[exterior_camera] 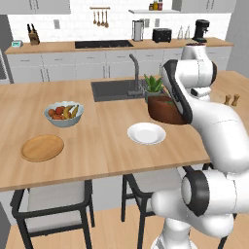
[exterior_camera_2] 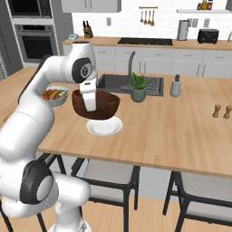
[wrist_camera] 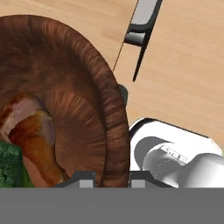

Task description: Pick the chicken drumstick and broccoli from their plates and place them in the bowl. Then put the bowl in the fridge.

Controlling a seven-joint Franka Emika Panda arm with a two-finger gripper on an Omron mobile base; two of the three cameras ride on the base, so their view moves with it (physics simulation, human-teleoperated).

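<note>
**Bowl lifted, both foods inside**

Bowl [exterior_camera_2: 102,105] hangs above the white plate [exterior_camera: 146,133], clear of the island counter [exterior_camera_2: 181,131]. Gripper [wrist_camera: 112,177] is clamped on its rim, one finger each side of the wall, likely for carrying to the fridge. Drumstick [wrist_camera: 33,135] and broccoli [wrist_camera: 8,168] lie in the bottom. Wooden plate [exterior_camera: 42,147] sits bare near the fruit bowl [exterior_camera: 63,114].

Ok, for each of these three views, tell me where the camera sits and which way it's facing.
Left base view: behind the arm's left, facing the island; arm at lower right.
Right base view: behind its right, facing the island; arm at lower left.
Hand view: on the hand, looking along the gripper, shut on the bowl rim.
All share the bowl.
</note>
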